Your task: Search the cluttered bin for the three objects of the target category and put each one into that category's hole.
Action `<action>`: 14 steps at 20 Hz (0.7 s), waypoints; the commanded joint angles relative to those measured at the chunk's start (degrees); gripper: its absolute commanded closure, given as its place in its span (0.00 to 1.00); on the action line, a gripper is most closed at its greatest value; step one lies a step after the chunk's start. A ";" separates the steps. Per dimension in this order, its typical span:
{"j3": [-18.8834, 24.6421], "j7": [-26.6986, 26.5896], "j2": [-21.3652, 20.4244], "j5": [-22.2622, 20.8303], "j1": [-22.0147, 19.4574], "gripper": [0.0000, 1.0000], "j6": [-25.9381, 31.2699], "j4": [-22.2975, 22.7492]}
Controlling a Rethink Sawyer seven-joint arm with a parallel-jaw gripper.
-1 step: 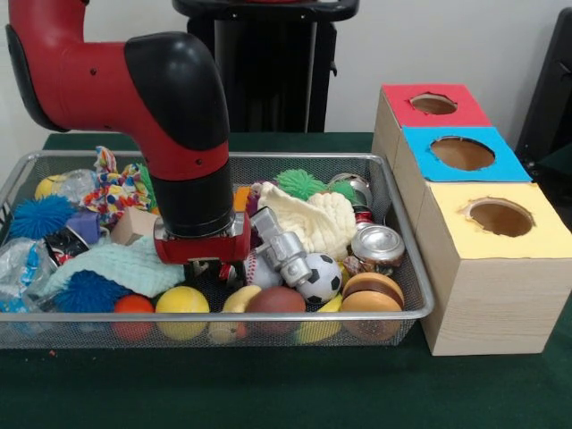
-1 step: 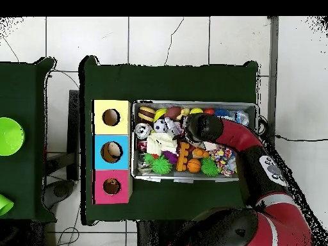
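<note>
Wire-mesh bin remains packed; the pincer dips among the toys at its centre, and whether it is apart or together I cannot tell. Overhead, something pale shows inside the blue hole, at nine o'clock of the bin, suggesting one deposit.

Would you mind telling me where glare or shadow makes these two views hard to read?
Front view: soft even light, a bright glint on the crushed can, and shade under the arm hides the gripper tips. Overhead view: the arm covers the gripper, and the bin contents look small and crowded; the box holes read dark.
</note>
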 commanded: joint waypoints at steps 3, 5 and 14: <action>4.51 2.76 -0.34 0.33 0.49 0.00 0.03 -0.99; 4.65 2.14 -0.54 0.05 0.48 0.00 0.14 -1.43; 7.74 2.34 -1.91 3.18 -1.43 0.00 2.73 0.06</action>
